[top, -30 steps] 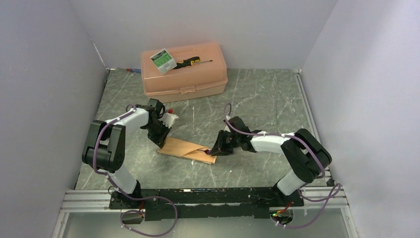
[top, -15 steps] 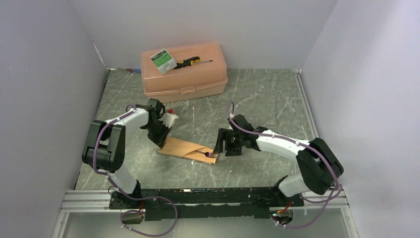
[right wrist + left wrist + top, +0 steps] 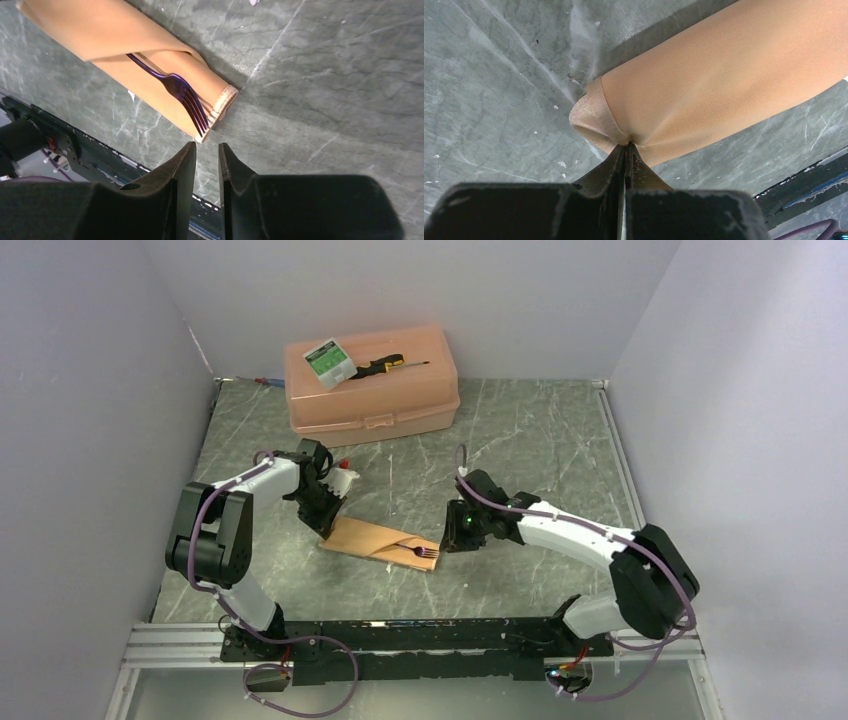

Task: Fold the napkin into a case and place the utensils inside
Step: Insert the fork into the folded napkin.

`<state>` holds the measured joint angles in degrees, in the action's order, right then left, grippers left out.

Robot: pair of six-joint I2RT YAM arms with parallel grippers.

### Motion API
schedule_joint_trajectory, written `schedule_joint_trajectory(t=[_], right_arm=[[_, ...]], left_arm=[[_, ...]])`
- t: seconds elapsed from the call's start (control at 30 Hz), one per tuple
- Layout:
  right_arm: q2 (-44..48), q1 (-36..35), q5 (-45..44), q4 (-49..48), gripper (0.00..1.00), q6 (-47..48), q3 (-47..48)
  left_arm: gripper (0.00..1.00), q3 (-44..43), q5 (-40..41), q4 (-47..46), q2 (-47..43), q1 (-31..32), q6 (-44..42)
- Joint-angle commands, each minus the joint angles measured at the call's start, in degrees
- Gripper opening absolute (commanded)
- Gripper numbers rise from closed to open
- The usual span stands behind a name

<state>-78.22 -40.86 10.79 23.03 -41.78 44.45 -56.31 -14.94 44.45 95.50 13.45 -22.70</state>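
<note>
The napkin, folded into a narrow peach-orange case [image 3: 372, 538], lies flat on the marble table between the arms. A purple-blue fork [image 3: 424, 552] of the utensils sits inside it, tines poking out at the right end [image 3: 189, 99]. My left gripper [image 3: 325, 524] is shut on the case's left end, pinching a fold of cloth [image 3: 626, 145]. My right gripper [image 3: 452, 537] hovers just right of the case's open end [image 3: 206, 147]. Its jaws stand a narrow gap apart with nothing between them. The case [image 3: 100, 30] lies ahead of its fingertips.
A rigid peach plastic box [image 3: 400, 400] stands at the back. On its lid lie a black-and-yellow screwdriver [image 3: 386, 364] and a small green-and-white pack [image 3: 330, 362]. A small white object [image 3: 344, 479] lies by the left wrist. The black base rail [image 3: 420, 635] runs along the near edge.
The right gripper has let go of the fork, opened, drawn back to the right and narrowed its jaws again. The fork's tines now show. The left gripper has not moved.
</note>
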Motion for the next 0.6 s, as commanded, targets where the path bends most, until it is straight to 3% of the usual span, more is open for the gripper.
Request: schedule_joint_trajectory(t=[0.0, 0.13, 0.57], right_arm=[[-2.4, -1.5, -0.2, -1.4, 0.27, -0.1, 3.1], [-4.4, -1.4, 0.5, -2.5, 0.27, 0.2, 3.2], [-9.5, -1.5, 2.8, -6.0, 0.12, 0.5, 4.6]], left_arm=[[0.06, -0.7, -1.1, 1.0, -0.2, -0.2, 0.7], [0.06, -0.8, -1.0, 0.9, -0.2, -0.2, 0.7], [0.05, -1.0, -1.2, 1.0, 0.3, -0.2, 0.7]])
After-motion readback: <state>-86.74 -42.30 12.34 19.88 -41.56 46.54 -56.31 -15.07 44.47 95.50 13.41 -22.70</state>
